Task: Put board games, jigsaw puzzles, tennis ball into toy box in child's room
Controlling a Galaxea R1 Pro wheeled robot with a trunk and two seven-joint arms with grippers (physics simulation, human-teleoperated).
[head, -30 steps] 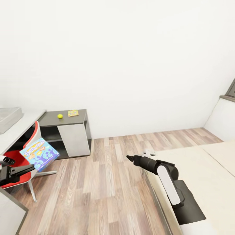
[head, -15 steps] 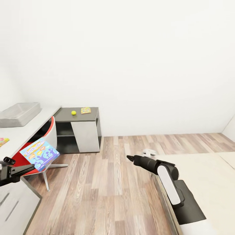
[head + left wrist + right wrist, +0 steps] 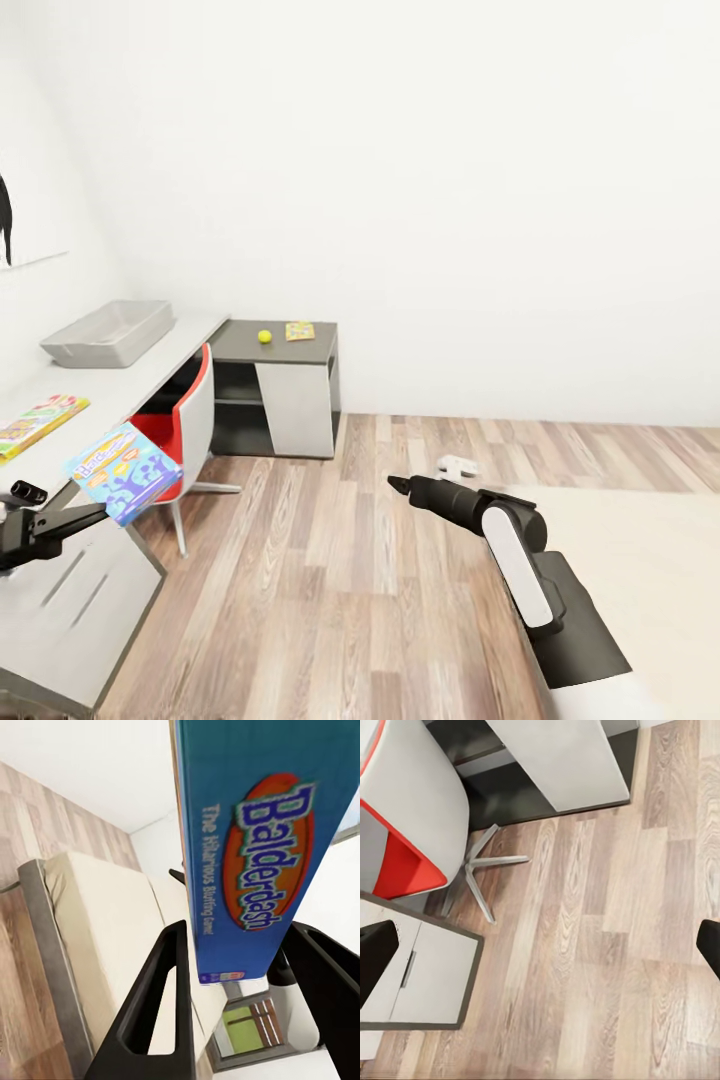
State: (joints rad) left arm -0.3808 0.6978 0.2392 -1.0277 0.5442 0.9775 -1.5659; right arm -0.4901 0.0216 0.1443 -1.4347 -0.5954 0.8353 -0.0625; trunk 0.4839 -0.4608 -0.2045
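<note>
Your left claw (image 3: 240, 967) grips the board game (image 3: 124, 472) by its lower edge, upright beside the table (image 3: 95, 405). It's a stiff, light box, likely to pivot, so squeeze firmly. Your right claw (image 3: 397, 486) hangs over the floor; I cannot tell its opening. Farthest off, the toy box (image 3: 107, 334) waits.

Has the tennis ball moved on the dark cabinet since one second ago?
No. The tennis ball keeps its place beside the puzzle on the cabinet; only the camera turned.
</note>
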